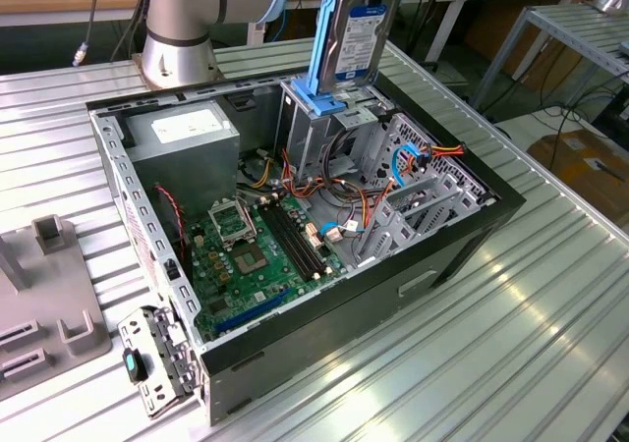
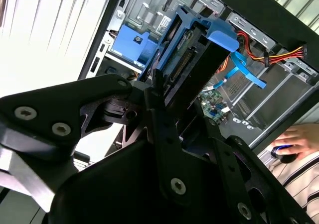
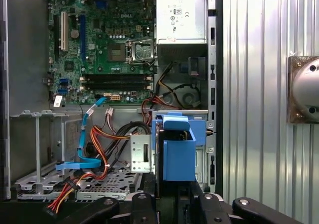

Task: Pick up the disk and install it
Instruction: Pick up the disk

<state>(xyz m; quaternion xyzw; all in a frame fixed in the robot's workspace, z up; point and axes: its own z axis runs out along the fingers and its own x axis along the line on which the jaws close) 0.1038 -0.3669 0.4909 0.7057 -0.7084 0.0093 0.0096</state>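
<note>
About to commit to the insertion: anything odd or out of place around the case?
Yes: in the second wrist view a person's hand lies just outside the case wall, close to the work. The disk hangs upright over the cage; nothing looks askew.

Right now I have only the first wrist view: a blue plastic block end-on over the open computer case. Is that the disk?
Observer: Yes. The exterior view shows the grey-metal hard drive in blue plastic rails upright, mostly above the grey drive cage.
Operator: Gripped?
Observer: The second wrist view shows black fingers closed on both its sides.
Operator: Anyone close?
Observer: A person's hand rests beside the black case.
</note>
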